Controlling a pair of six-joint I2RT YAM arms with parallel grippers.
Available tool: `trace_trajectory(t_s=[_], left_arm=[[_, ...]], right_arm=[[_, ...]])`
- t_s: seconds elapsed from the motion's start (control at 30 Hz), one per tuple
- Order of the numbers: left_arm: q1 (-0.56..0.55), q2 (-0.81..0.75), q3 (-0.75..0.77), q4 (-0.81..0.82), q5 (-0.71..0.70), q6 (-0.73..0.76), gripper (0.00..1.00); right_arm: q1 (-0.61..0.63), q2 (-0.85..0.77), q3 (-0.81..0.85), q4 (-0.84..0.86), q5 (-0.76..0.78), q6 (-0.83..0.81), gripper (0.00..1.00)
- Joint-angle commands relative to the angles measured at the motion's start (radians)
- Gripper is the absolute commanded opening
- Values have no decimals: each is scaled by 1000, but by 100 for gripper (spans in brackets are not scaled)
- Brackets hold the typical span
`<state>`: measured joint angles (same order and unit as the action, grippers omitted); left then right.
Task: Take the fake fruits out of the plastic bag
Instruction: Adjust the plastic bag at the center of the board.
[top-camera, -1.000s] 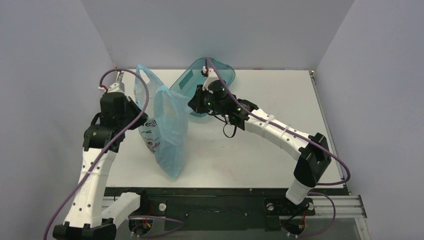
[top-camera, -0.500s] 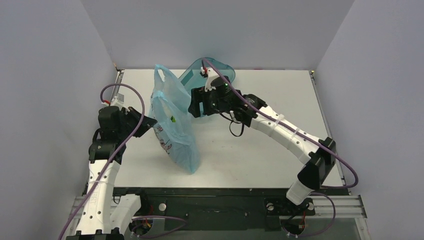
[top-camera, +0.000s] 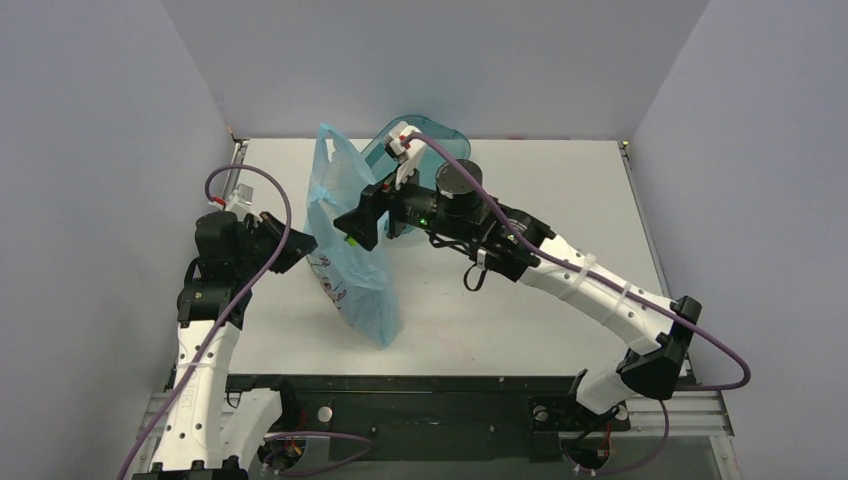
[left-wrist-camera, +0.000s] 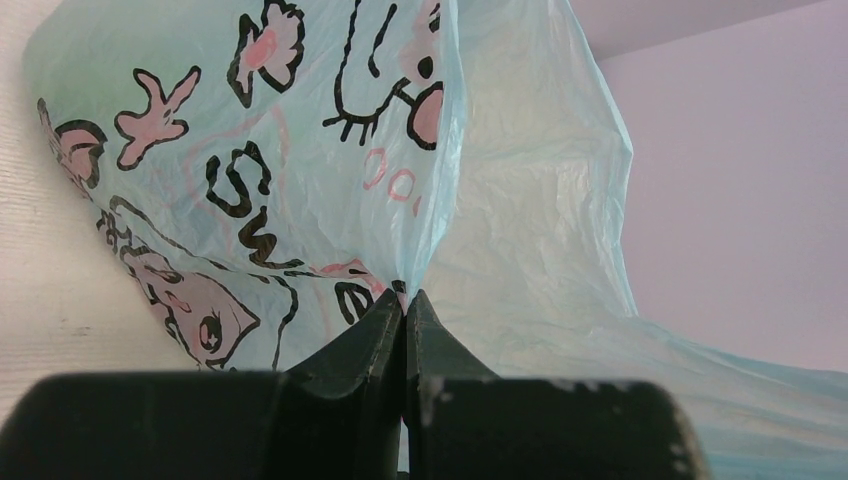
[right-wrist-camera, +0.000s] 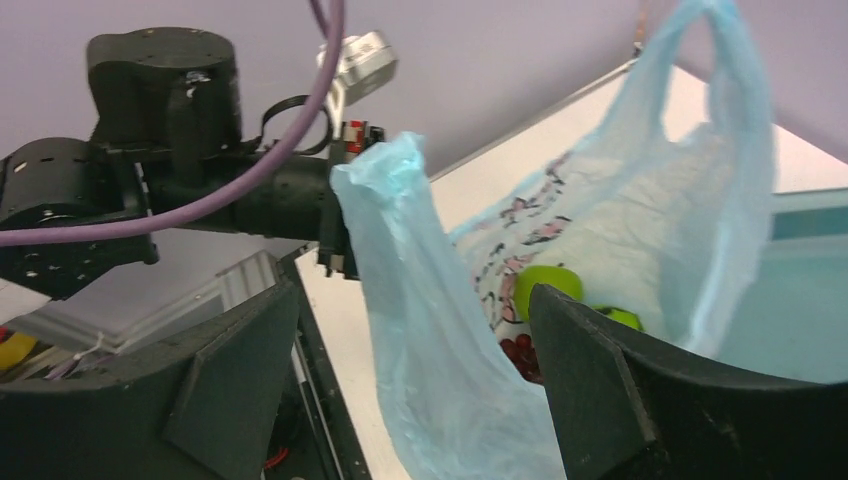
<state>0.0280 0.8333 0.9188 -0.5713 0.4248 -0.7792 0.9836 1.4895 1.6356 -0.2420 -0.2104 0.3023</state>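
Pale blue bag (top-camera: 352, 282), pink-and-black cartoon print, green fruits (right-wrist-camera: 548, 285), dark red grapes (right-wrist-camera: 518, 356)

The top camera hangs high above and behind the near edge of the counter (top-camera: 560, 190), facing the far wall and taking in the whole surface. The left wrist camera sits very close, looking along the pinched left jaws at the printed side of the plastic bag (left-wrist-camera: 250, 150). The right wrist camera looks between the spread right jaws toward the left edge, near the bag's mouth, with the left arm (right-wrist-camera: 150, 190) behind it. All three views share the bag.
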Motion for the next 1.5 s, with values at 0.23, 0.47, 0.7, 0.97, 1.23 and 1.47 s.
trace_trajectory(t_s=[0.23, 0.47, 0.7, 0.97, 1.23, 1.47], left_arm=[[9, -7, 8, 42, 37, 2, 0], [15, -13, -4, 68, 2, -24, 0], [74, 35, -15, 131, 134, -39, 0], [82, -61, -113, 156, 212, -40, 0], [81, -169, -188, -23, 283, 157, 0], [82, -267, -343, 222, 504, 83, 0]], right_arm=[[50, 131, 126, 105, -126, 24, 58], [132, 39, 15, 21, -62, -51, 1], [387, -144, -391, 115, 176, -106, 0], [516, 5, -746, 353, 540, -60, 0], [461, 25, -826, 409, 608, 42, 6], [439, 73, -792, 389, 436, 70, 17]])
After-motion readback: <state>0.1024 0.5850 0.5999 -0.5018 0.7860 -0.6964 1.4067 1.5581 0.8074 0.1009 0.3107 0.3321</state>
